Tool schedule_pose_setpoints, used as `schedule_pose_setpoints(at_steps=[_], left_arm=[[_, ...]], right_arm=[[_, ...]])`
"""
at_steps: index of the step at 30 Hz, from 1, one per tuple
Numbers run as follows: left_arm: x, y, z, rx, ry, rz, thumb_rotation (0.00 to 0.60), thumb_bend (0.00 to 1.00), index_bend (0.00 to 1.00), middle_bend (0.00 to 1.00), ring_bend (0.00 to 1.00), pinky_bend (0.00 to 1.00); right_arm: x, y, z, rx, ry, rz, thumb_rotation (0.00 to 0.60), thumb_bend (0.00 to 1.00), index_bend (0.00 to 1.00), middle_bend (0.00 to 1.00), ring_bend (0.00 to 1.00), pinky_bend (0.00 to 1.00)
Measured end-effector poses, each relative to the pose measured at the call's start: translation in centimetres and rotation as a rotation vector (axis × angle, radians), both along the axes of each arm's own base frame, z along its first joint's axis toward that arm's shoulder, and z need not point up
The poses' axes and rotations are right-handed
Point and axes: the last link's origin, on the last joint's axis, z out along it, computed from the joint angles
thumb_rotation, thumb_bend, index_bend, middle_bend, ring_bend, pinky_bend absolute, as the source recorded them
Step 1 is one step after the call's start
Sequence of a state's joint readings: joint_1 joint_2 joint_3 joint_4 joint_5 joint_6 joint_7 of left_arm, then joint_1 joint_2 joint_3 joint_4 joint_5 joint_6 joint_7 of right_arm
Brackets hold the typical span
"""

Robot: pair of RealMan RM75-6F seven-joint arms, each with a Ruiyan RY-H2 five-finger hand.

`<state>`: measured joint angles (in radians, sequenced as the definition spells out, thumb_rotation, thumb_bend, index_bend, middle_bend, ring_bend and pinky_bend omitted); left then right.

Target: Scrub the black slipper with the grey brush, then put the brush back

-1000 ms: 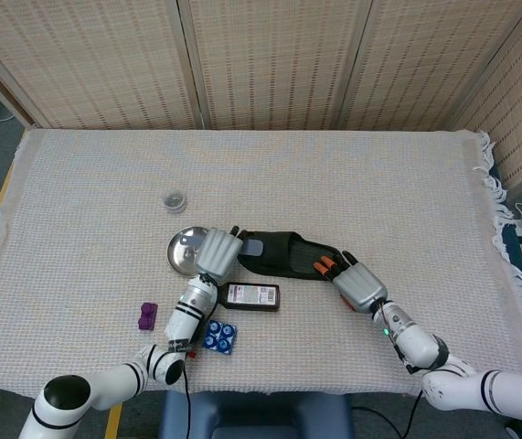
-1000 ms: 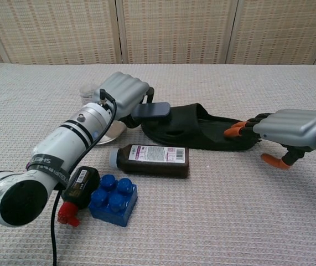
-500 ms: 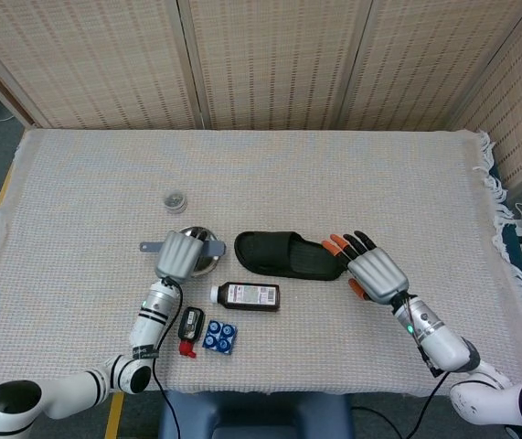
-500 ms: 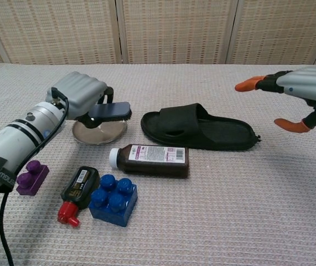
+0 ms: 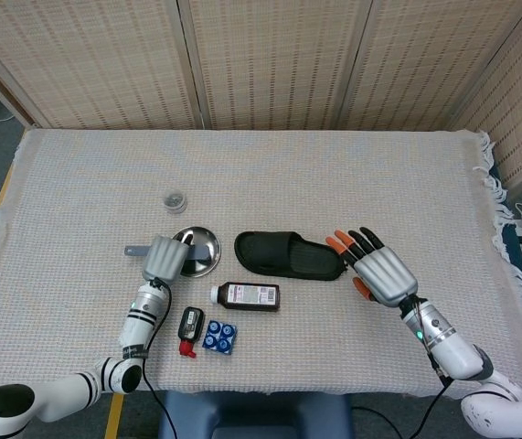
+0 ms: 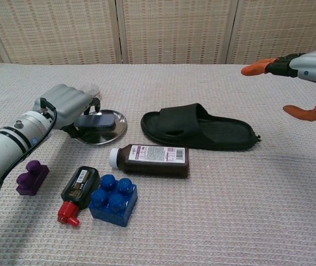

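The black slipper (image 5: 288,256) (image 6: 199,131) lies flat mid-table, with neither hand touching it. My left hand (image 5: 165,259) (image 6: 65,105) grips the grey brush (image 6: 94,120) to the slipper's left. The brush head sits low over the silver plate (image 5: 202,254) (image 6: 113,131), and I cannot tell whether it touches. In the head view the brush handle (image 5: 135,250) pokes out leftwards. My right hand (image 5: 384,273) (image 6: 307,69) hovers right of the slipper's heel, raised off the table, fingers spread and empty.
A brown bottle (image 5: 247,294) (image 6: 149,159) lies in front of the slipper. Near the front edge are a blue brick (image 6: 113,200), a small black bottle with a red cap (image 6: 77,188) and a purple block (image 6: 30,177). A small jar (image 5: 175,199) stands behind the plate.
My left hand carried the brush away from the slipper, leftwards and down to the plate. My right hand let go of the slipper's heel and lifted.
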<state>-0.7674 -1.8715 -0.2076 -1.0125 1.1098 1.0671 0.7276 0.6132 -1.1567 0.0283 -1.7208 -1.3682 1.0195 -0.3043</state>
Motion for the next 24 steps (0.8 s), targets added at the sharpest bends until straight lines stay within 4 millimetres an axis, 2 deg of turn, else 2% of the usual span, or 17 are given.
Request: schedule_pose_setpoints(at_steps=[3, 10, 12, 13, 15, 17, 18, 19, 21, 24], left_arm=[[0.1, -0.2, 0.1, -0.013, 0.011, 0.009, 0.600, 0.37, 0.11, 0.17, 0.81, 1.00], [0.8, -0.8, 0.9, -0.018, -0.017, 0.001, 0.600, 0.37, 0.10, 0.15, 0.80, 1.00], [1.0, -1.3, 1.4, -0.012, -0.041, -0.013, 0.600, 0.37, 0.10, 0.15, 0.77, 1.00], [1.1, -1.8, 2.0, -0.008, -0.063, -0.025, 0.600, 0.37, 0.10, 0.14, 0.71, 0.97], [1.1, -2.8, 3.2, -0.004, -0.105, -0.044, 0.600, 0.37, 0.08, 0.11, 0.54, 0.85], [0.6, -4.4, 4.8, -0.011, -0.175, -0.063, 0.600, 0.37, 0.06, 0.08, 0.26, 0.53], [0.3, -5.2, 5.5, -0.020, -0.212, -0.069, 0.600, 0.37, 0.06, 0.07, 0.19, 0.43], [-0.4, -6.3, 6.5, -0.031, -0.262, -0.072, 0.600, 0.37, 0.06, 0.06, 0.09, 0.29], [-2.0, -8.0, 8.0, -0.038, -0.338, -0.066, 0.600, 0.37, 0.06, 0.04, 0.02, 0.19], [-5.9, -11.3, 10.7, -0.014, -0.476, -0.023, 0.600, 0.37, 0.07, 0.03, 0.00, 0.14]], right_arm=[[-0.1, 0.1, 0.0, -0.001, -0.002, -0.002, 0.600, 0.44, 0.00, 0.00, 0.00, 0.00], [-0.4, 0.7, 0.6, -0.016, -0.007, -0.008, 0.600, 0.44, 0.00, 0.00, 0.00, 0.00], [-0.7, 1.1, 0.9, -0.031, -0.011, -0.012, 0.600, 0.44, 0.00, 0.00, 0.00, 0.00], [-1.0, 1.5, 1.1, -0.040, -0.012, -0.015, 0.600, 0.44, 0.00, 0.00, 0.00, 0.00], [-1.8, 2.5, 1.5, -0.065, -0.018, -0.026, 0.600, 0.43, 0.00, 0.00, 0.00, 0.00], [-2.7, 3.7, 1.9, -0.095, -0.023, -0.041, 0.600, 0.41, 0.00, 0.00, 0.00, 0.00], [-3.5, 4.7, 2.2, -0.119, -0.027, -0.054, 0.600, 0.40, 0.00, 0.00, 0.00, 0.00], [-4.0, 5.5, 2.5, -0.138, -0.030, -0.064, 0.600, 0.40, 0.00, 0.00, 0.00, 0.00], [-5.5, 7.5, 3.0, -0.183, -0.036, -0.085, 0.600, 0.39, 0.00, 0.00, 0.00, 0.00], [-7.3, 10.0, 3.5, -0.248, -0.047, -0.084, 0.600, 0.39, 0.00, 0.00, 0.00, 0.00]])
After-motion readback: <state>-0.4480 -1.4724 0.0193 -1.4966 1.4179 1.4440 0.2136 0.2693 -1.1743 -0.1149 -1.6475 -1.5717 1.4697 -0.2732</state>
